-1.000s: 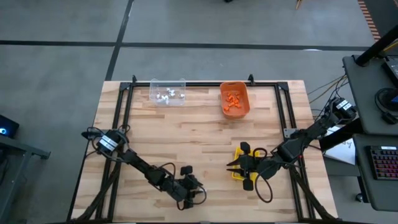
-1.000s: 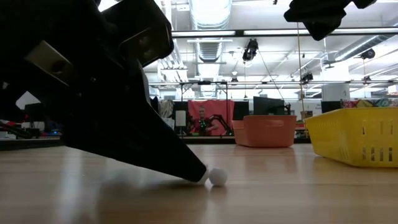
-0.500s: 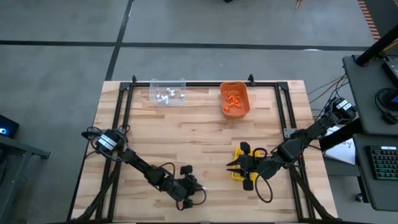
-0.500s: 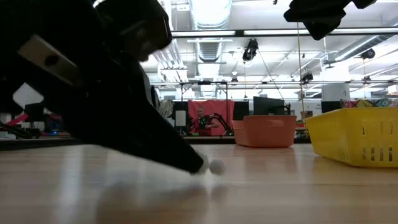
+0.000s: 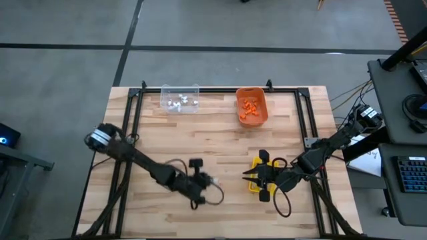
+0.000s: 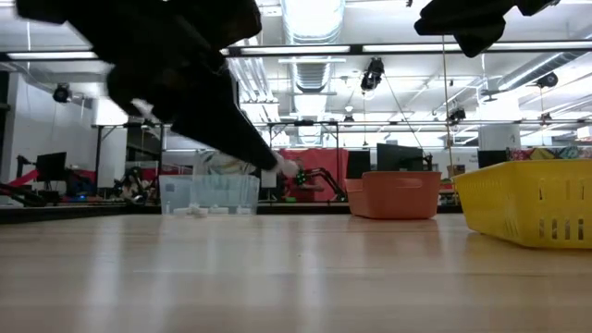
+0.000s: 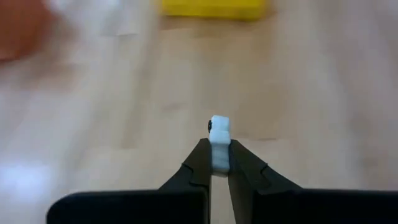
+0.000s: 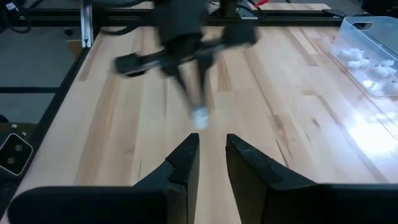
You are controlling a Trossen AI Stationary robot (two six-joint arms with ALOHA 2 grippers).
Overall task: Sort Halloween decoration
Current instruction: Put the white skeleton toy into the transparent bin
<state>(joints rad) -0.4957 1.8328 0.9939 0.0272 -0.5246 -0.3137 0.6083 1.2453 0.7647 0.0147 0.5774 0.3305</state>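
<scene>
My left gripper [image 5: 212, 180] is shut on a small white trinket [image 7: 219, 138], one piece of the Halloween decoration, and holds it above the middle of the table. The low view shows the trinket [image 6: 289, 169] well above the wood. My right gripper [image 5: 250, 177] hovers over the yellow bin [image 5: 261, 183] at the right. Its fingers stand apart with nothing between them [image 8: 211, 146]. White trinkets lie in the clear bin [image 5: 180, 99] and orange ones in the orange bin [image 5: 251, 107], both at the far edge. My left gripper pinches the white trinket's lower part [image 7: 219, 160] between its two fingertips [image 7: 200, 163]. The trinket's top sticks out past the tips. The fingers slant downward from the table's left side. The trinket hangs clear of the table.
The clear bin [image 6: 208, 194], orange bin [image 6: 393, 194] and yellow bin [image 6: 527, 208] rest on the wooden table. A black metal frame [image 5: 220, 89] runs along the far edge and down both sides. Bare wood lies between the arms and the far bins.
My left gripper has shut on the white trinket that lay on the table, then risen and swung toward the far edge. The trinket is now lifted clear of the wood. My right gripper has kept still.
</scene>
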